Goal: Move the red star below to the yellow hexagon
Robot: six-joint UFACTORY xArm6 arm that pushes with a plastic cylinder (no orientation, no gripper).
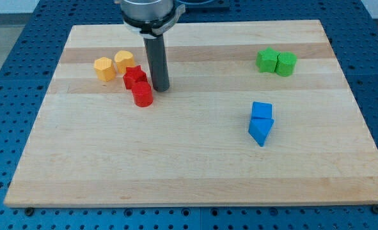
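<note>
Red star (133, 78) sits at the view's upper left of the wooden board (195, 172), just down and to the right of the yellow hexagon (103, 68), nearly touching it. My tip (160, 88), the bare end of a straight dark rod that holds nothing, stands immediately to the star's right, close enough that contact cannot be ruled out. The star thus lies to the view's left of the tip, so a leftward and slightly downward push looks like the coming move to bring it under the hexagon. A red cylinder (142, 94) crowds the star's lower right edge and may be dragged along. A yellow heart-like block (124, 61) rests just right of the hexagon. No containers are on the board.
</note>
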